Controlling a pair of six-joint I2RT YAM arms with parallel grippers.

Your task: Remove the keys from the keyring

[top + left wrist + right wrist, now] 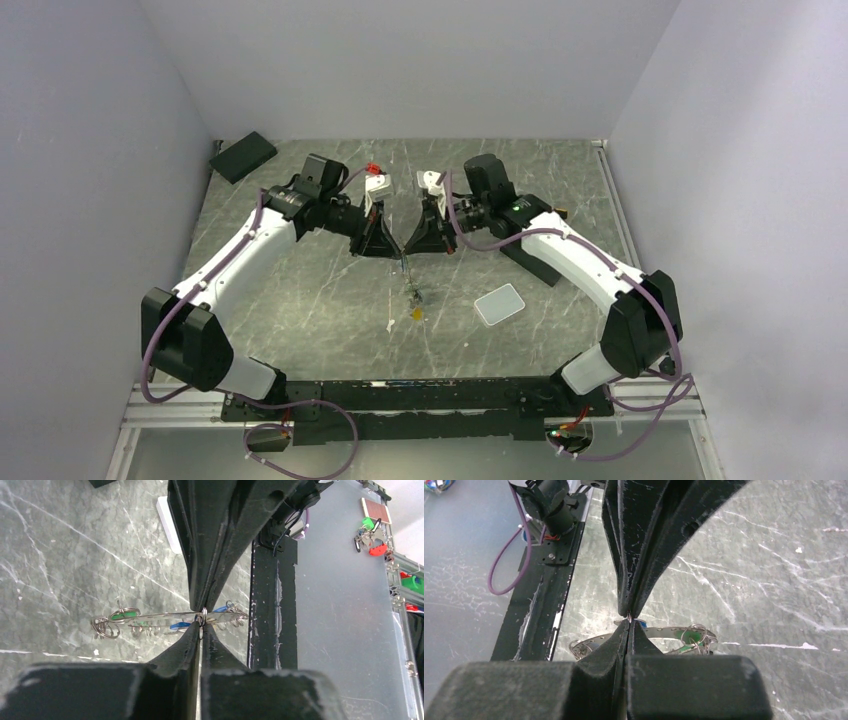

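The keyring [160,616] is a thin metal band with small holes, held edge-on above the marble table. Small split rings and green [122,614] and blue [179,626] tags hang from it. It also shows in the right wrist view [669,630] and, small, in the top view [409,288]. My left gripper [201,624] and right gripper [629,619] meet tip to tip at mid table [403,255]. Both are shut, each pinching a small wire ring at the band. The keys themselves are too small to make out.
A grey rounded square pad [499,303] lies right of centre. A black pad [243,156] leans at the back left corner. A yellow tag [416,314] hangs at the lower end of the keyring and a white scrap [390,325] lies on the table. A small red item [374,168] sits at the back.
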